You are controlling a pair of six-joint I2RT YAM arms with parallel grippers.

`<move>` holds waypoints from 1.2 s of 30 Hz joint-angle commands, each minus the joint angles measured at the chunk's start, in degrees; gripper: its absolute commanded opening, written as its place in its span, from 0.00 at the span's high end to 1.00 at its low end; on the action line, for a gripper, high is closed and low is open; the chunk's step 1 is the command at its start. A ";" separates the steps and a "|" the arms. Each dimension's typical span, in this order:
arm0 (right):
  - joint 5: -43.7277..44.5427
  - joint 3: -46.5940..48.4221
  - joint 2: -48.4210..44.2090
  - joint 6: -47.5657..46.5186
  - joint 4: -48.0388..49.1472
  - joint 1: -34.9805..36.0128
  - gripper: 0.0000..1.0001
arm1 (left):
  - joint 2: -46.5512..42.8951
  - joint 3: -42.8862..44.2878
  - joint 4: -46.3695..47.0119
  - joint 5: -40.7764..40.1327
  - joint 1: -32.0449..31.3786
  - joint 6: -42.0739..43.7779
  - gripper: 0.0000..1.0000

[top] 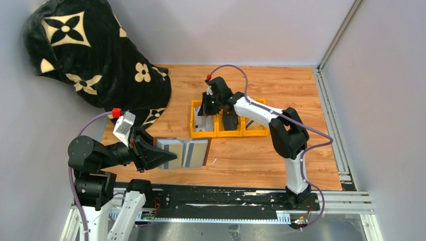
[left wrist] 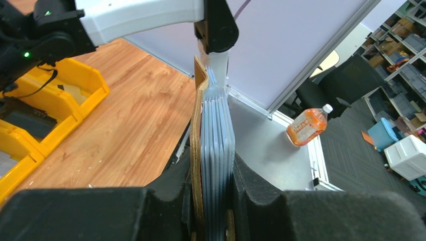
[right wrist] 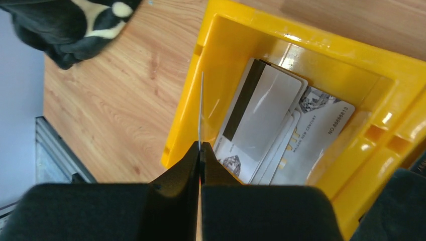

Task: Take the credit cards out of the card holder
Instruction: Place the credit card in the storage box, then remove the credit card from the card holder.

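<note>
Card holder (left wrist: 197,115) wedged between fingers (left wrist: 256,186) of left gripper (left wrist: 213,170); right gripper (right wrist: 200,150) pinches card (right wrist: 201,110) edge-on.

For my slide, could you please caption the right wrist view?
Right gripper pinches a card edge-on over the yellow tray holding cards.

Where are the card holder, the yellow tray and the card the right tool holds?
card holder (top: 193,152): top external view, grey inner face.
yellow tray (top: 203,134): top external view, front wall of left compartment.
held card (right wrist: 201,110): right wrist view, its thin edge.
</note>
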 commanded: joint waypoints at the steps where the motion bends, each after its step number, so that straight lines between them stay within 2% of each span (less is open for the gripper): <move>1: 6.25 4.03 4.32 -0.72 -4.60 2.18 1.00 | -1.03 1.76 1.54 1.36 -0.25 -0.28 1.00; 10: 12.08 7.29 9.16 -1.57 -6.66 3.44 1.00 | -1.62 2.16 -0.78 2.00 -0.25 2.66 1.00; 11: 12.75 7.50 9.30 -1.62 -7.24 3.51 0.97 | -1.79 2.17 -1.51 2.20 -0.25 3.40 1.00; 15: 13.35 7.64 6.26 -2.32 -8.24 4.09 0.67 | -2.11 2.26 -3.62 2.53 -0.28 6.01 1.00; 20: 10.43 5.94 -3.87 -4.45 -7.12 4.33 0.38 | -2.06 2.18 -5.32 2.93 -0.25 8.88 1.00; 21: 9.91 5.42 -6.43 -4.93 -7.08 4.39 0.33 | -2.03 2.14 -5.62 3.00 -0.25 9.44 1.00; 23: 8.39 3.97 -12.02 -5.58 -6.97 4.34 0.28 | -2.18 1.92 -5.75 3.15 -0.25 10.38 1.00; 27: 1.37 -2.04 -25.93 -5.46 -0.01 4.15 0.24 | -2.20 1.56 -7.94 3.24 -0.25 14.26 1.00; 31: -12.95 -9.35 -37.63 -3.65 7.61 2.88 0.21 | -1.96 1.18 -9.41 3.46 -0.25 17.27 1.00; 36: -30.42 -17.87 -45.54 6.72 24.57 3.76 0.20 | -2.03 0.82 -11.41 2.84 -0.25 21.46 1.00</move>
